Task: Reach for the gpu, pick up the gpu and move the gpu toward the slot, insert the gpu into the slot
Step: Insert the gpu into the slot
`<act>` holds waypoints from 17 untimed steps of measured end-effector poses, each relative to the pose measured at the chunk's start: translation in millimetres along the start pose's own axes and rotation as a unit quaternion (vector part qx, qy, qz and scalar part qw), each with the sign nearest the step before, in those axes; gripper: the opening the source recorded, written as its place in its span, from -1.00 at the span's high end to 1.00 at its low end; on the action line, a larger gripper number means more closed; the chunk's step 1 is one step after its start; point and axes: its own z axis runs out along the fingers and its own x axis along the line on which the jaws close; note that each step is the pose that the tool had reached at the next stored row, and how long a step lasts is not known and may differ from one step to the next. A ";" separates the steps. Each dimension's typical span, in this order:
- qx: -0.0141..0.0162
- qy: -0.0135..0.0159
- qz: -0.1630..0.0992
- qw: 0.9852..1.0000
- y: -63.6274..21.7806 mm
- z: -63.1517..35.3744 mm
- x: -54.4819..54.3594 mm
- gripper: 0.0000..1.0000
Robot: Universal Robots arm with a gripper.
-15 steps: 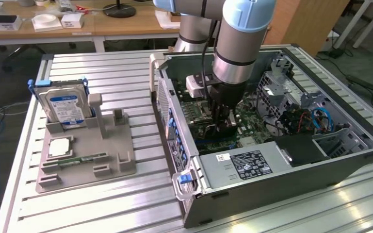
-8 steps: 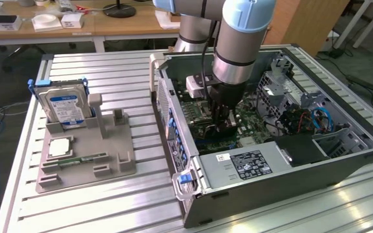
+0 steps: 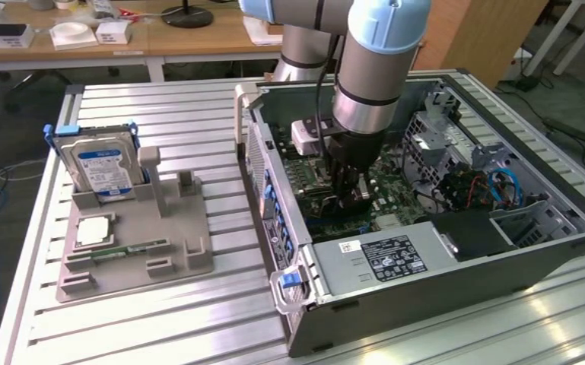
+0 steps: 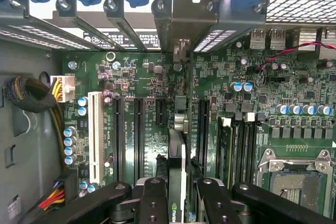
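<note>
The hand (image 4: 176, 192) is clamped on the gpu (image 4: 177, 150), an edge-on card with a partly readable "nvidia" mark, directly above the motherboard (image 4: 294, 93) slot (image 4: 181, 111) below the fingers (image 4: 152, 200).

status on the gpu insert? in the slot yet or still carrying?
Done: the gpu is picked up and brought inside the open PC case, above the green motherboard. In hand: the tool grips the card edge-on, its bracket end toward the case's rear slot covers. Left: seating it. The card sits lined up along the black slot, but I can't tell whether its edge has entered yet.
</note>
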 end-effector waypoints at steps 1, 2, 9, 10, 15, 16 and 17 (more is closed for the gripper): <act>0.000 0.000 0.000 1.000 0.0 0.0 0.0 0.48; 0.000 0.000 0.000 1.000 0.0 0.0 0.0 0.48; 0.001 0.000 0.000 1.000 -0.1 -2.0 0.0 0.35; 0.002 0.000 0.000 1.000 -0.2 -3.5 0.0 0.35; 0.006 0.000 0.000 1.000 -0.7 -17.8 0.0 0.22; 0.007 0.000 0.000 1.000 -0.8 -20.5 0.1 0.22; 0.008 0.000 0.000 1.000 -0.9 -23.5 0.1 0.22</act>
